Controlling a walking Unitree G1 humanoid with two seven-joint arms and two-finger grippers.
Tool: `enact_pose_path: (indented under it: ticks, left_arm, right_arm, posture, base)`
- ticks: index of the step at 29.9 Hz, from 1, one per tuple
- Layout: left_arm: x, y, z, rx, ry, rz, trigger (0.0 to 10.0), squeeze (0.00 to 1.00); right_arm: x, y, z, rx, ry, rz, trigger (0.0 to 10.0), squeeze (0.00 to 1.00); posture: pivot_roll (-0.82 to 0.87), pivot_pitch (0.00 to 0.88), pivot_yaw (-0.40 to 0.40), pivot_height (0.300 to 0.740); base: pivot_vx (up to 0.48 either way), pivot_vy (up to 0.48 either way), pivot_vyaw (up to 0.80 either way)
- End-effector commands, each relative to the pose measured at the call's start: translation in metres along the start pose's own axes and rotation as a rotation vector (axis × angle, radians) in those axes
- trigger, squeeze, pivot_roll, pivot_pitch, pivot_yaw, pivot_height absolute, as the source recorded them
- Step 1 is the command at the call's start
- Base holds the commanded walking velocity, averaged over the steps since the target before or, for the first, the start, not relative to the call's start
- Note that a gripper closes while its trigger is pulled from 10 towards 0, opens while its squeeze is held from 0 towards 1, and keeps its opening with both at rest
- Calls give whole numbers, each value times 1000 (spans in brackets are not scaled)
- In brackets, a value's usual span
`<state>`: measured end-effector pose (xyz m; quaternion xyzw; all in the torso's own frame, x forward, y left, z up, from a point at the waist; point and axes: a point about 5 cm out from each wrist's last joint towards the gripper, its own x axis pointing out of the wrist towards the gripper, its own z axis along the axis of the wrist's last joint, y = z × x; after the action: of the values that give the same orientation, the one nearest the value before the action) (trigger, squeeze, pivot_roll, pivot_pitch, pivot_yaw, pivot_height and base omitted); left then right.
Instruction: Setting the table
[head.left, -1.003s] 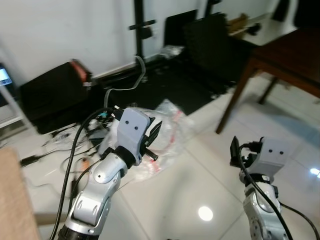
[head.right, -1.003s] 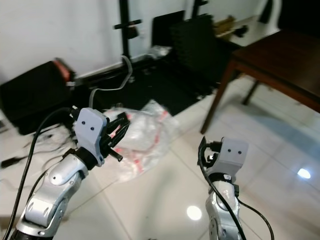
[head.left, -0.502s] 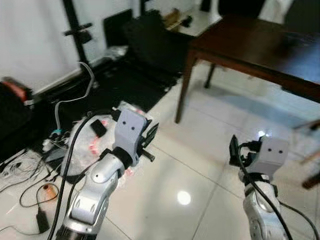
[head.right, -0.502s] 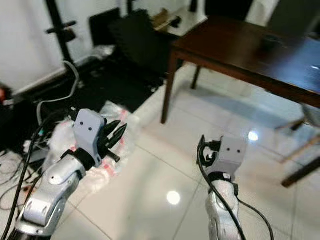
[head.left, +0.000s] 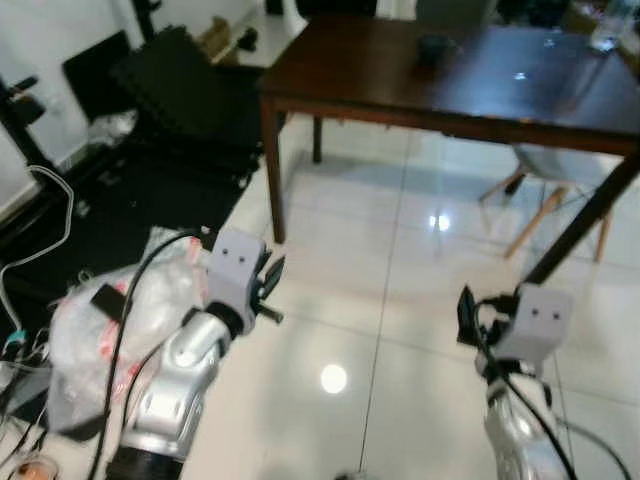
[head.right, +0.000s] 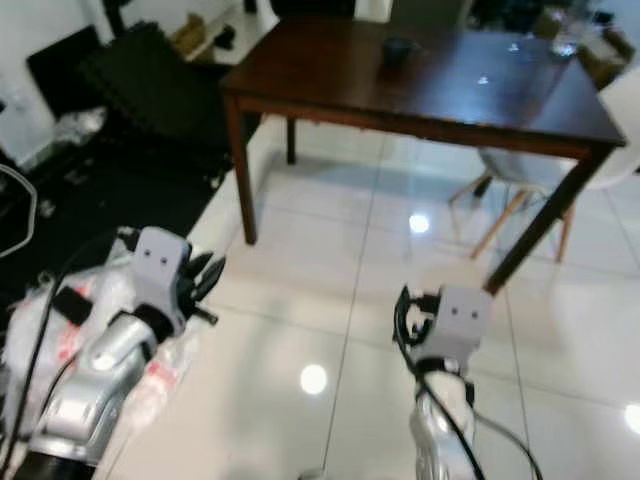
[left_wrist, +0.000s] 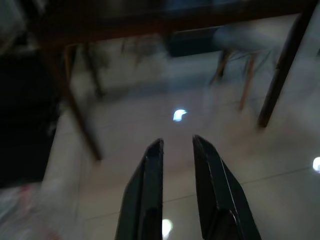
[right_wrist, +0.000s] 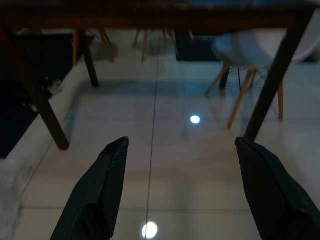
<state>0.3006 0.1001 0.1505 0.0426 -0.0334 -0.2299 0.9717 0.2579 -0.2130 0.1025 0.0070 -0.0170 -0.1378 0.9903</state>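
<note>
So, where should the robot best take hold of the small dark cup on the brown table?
Probably by its rim, from above on the near side: the cup seems to sit upright, mouth up, with bare table around it. It is blurred, so this is a guess. The right gripper has its jaws wide open.

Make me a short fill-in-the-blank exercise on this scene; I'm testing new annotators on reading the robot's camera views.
1. The dark wooden table stands on a floor of glossy white ____.
2. The fingers of the right gripper are spread wide ____.
3. Between the fingers of the left gripper there is only a ____ gap.
4. A white chair stands at the table's ____ side.

Missing words: tiles; apart; narrow; right
</note>
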Motion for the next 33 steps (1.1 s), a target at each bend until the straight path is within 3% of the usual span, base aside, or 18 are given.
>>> enact_pose_path:
  ticks: [1, 10, 33]
  left_arm:
    - [-2, 2, -4, 12, 11, 15, 10000, 86]
    - [0, -6, -4, 10, -5, -12, 10000, 90]
    - [2, -10, -5, 7, -15, -23, 10000, 90]
  right_arm:
    - [-1, 8, 2, 5, -14, 26, 10000, 0]
    - [-4, 7, 0, 4, -9, 22, 10000, 0]
    - [-3, 7, -1, -10, -3, 25, 10000, 0]
  posture:
    - [-90, 23, 86, 740]
    - [-91, 25, 87, 740]
    - [-95, 33, 84, 740]
  base:
    - [472, 0, 0]
    - [472, 0, 0]
    - [469, 0, -730]
